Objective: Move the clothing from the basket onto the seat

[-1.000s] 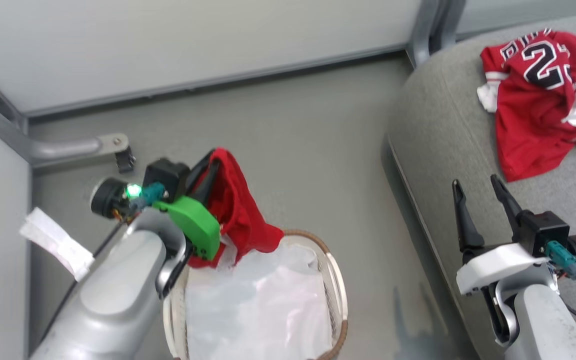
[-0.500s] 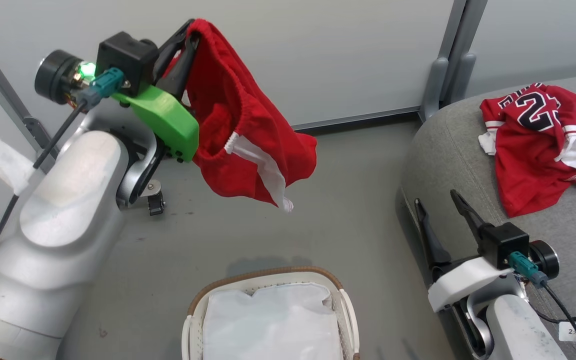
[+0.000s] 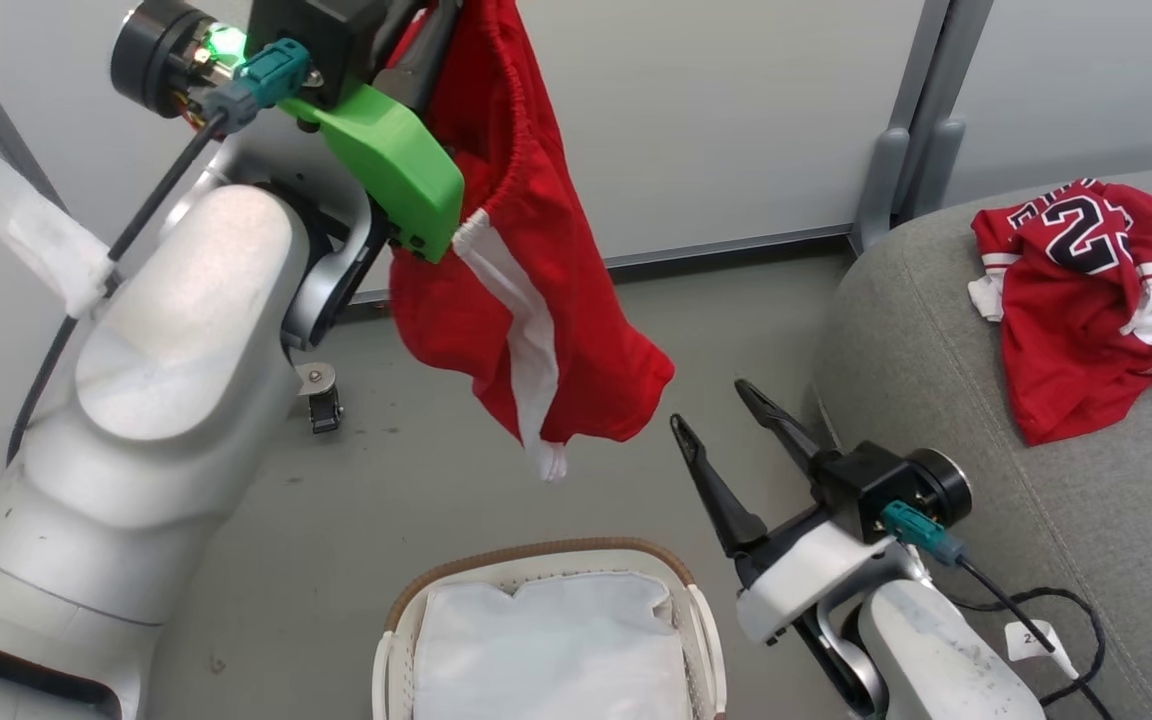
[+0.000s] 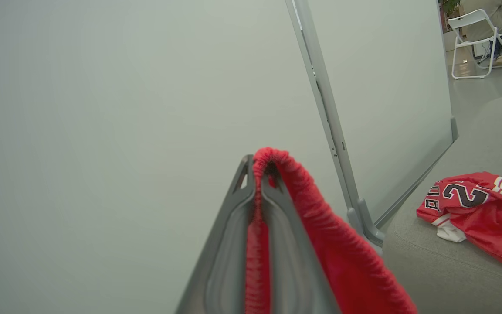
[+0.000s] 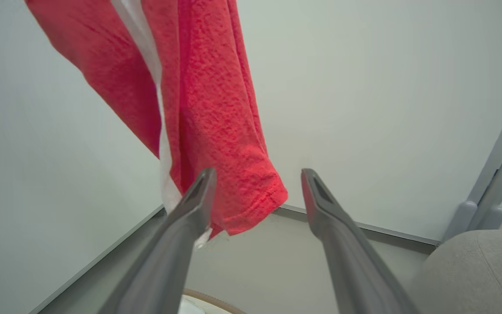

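My left gripper (image 3: 421, 35) (image 4: 257, 163) is shut on the waistband of red shorts (image 3: 536, 300) (image 4: 334, 261) (image 5: 216, 87) with a white side stripe, held high so they hang free above the floor. Below them the white basket (image 3: 536, 552) with its brown rim holds just its white liner cloth (image 3: 546, 650). My right gripper (image 3: 708, 405) (image 5: 257, 172) stands open just right of and below the shorts' hem, holding nothing. The red jersey (image 3: 1086, 300) (image 4: 473, 209) with black numerals lies crumpled on the grey seat (image 3: 936, 400) (image 4: 429, 270).
Pale partition panels with a grey post (image 3: 896, 170) close off the back. A small metal foot (image 3: 321, 395) sits on the grey floor to the left. A black cable and tag (image 3: 1031, 640) hang from my right arm. A white folding chair (image 4: 473, 39) stands far off.
The head camera has tilted up. My left gripper has lifted the red shorts out of the basket and high into the air. My right gripper has swung left from the seat's edge toward the shorts.
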Available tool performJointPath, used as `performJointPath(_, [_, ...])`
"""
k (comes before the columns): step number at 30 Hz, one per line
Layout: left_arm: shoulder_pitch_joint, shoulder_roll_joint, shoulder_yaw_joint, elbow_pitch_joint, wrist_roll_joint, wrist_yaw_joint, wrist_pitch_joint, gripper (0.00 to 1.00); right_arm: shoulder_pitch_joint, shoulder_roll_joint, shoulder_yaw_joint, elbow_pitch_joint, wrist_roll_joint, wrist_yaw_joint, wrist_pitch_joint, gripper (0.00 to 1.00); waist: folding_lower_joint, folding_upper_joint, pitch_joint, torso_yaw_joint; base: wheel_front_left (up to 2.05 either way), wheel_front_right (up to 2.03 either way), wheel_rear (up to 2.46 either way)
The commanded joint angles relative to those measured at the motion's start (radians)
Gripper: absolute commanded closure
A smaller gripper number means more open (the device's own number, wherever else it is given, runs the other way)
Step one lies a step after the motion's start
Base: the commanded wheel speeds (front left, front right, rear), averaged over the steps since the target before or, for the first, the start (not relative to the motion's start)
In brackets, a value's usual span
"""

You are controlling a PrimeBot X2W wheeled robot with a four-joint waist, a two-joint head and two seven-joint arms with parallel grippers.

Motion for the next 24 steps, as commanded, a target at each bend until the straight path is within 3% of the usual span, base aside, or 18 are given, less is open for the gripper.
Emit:
performJointPath(1, [-0.020,-0.010,-0.006,-0.007,0.000,0.003,0.002,1.00,-0.022,-0.004,0.021,-0.006,0.015,-0.001,-0.005,0.00,0.0001,0.0000,-0.003,0.007,0.00,0.00,0.00])
performJointPath(6, [-0.030,-0.041,-0.017,-0.015,-0.008,0.009,0.008,1.00,-0.075,-0.004,0.062,0.007,0.035,-0.001,-0.005,0.00,0.0001,0.0000,-0.004,0.028,0.00,0.00,0.00])
performJointPath(16, [-0.041,-0.110,-0.071,-0.063,-0.021,-0.006,0.024,1.00,-0.190,-0.004,0.029,0.095,-0.031,-0.001,-0.005,0.00,0.0001,0.0000,-0.009,0.072,0.00,0.00,0.00])
performJointPath(24, [0.004,-0.126,-0.110,-0.132,-0.037,-0.015,0.049,1.00,-0.249,-0.003,0.071,0.155,-0.080,-0.001,-0.005,0.00,0.0001,0.0000,-0.017,0.094,0.00,0.00,0.00])
